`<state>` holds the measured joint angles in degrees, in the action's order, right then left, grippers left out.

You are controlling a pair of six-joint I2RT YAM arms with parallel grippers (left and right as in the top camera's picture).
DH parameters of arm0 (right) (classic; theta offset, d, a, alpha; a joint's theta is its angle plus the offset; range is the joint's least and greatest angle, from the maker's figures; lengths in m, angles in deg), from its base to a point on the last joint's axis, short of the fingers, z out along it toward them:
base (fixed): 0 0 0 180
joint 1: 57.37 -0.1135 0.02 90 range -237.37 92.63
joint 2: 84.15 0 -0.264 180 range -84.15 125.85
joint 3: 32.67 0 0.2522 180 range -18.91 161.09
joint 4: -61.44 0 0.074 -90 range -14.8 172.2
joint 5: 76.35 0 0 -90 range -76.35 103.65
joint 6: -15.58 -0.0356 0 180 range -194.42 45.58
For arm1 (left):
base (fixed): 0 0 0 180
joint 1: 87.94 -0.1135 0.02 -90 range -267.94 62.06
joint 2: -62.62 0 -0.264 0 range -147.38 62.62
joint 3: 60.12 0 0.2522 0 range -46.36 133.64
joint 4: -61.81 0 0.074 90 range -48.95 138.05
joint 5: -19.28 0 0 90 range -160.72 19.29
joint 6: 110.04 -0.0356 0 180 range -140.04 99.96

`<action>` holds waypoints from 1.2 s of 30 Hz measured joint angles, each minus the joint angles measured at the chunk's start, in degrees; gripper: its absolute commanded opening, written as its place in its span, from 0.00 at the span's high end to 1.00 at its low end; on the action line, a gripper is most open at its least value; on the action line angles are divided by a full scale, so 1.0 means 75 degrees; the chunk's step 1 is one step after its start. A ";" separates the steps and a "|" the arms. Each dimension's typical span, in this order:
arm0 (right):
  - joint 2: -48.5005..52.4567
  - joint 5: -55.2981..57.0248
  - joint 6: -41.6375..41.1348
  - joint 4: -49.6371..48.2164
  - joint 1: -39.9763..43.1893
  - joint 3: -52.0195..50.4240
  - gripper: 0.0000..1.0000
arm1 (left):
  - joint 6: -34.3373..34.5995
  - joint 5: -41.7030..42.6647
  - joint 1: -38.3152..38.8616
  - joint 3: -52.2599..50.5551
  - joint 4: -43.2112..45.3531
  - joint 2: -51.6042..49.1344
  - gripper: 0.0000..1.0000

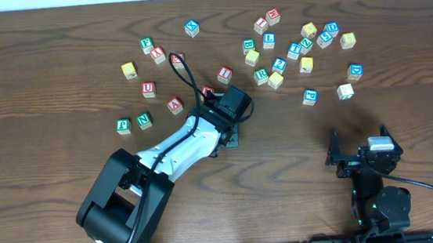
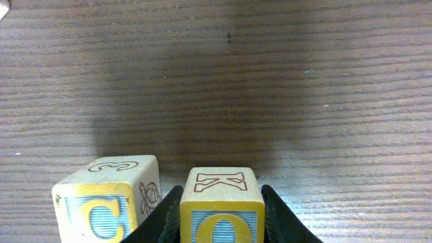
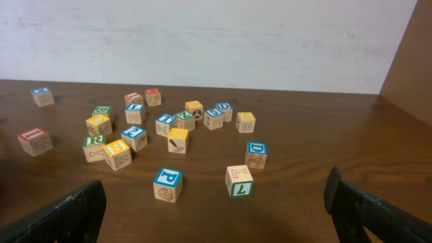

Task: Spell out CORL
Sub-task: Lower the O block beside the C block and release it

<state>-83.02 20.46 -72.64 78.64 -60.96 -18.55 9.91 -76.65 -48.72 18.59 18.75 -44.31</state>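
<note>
The left arm (image 1: 180,152), white shells between black joints, black cables (image 1: 185,81) looping toward 12 o'clock, ends in matte black fingers (image 2: 156,219); the all-black right arm (image 1: 378,190) bears a pale grey block (image 1: 382,143) on top and green lights (image 1: 376,206) toward 6 o'clock.

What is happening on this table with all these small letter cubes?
The left arm's fingers grip a wooden cube with a yellow O, right beside a wooden cube with a yellow C on the brown wooden table. The white cube with a green R and the cube with a blue L lie among the scattered cubes farther back. The right arm's fingers are open and empty.
</note>
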 measured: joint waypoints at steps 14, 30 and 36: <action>0.0000 0.0003 0.0000 0.0000 0.0000 0.0000 0.01 | -0.0003 -0.0029 0.0000 -0.0201 0.0379 0.0015 0.91; 0.0000 0.0003 0.0000 0.0000 0.0000 0.0000 0.01 | -0.0026 -0.0032 0.0000 -0.0344 0.0391 0.0015 0.54; 0.0000 0.0000 0.0000 0.0000 0.0000 0.0000 0.01 | -0.0026 -0.0032 0.0000 -0.0353 0.0388 0.0015 0.54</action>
<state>-83.02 20.46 -72.64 78.64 -60.96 -18.55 9.72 -76.89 -48.72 15.94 21.66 -44.21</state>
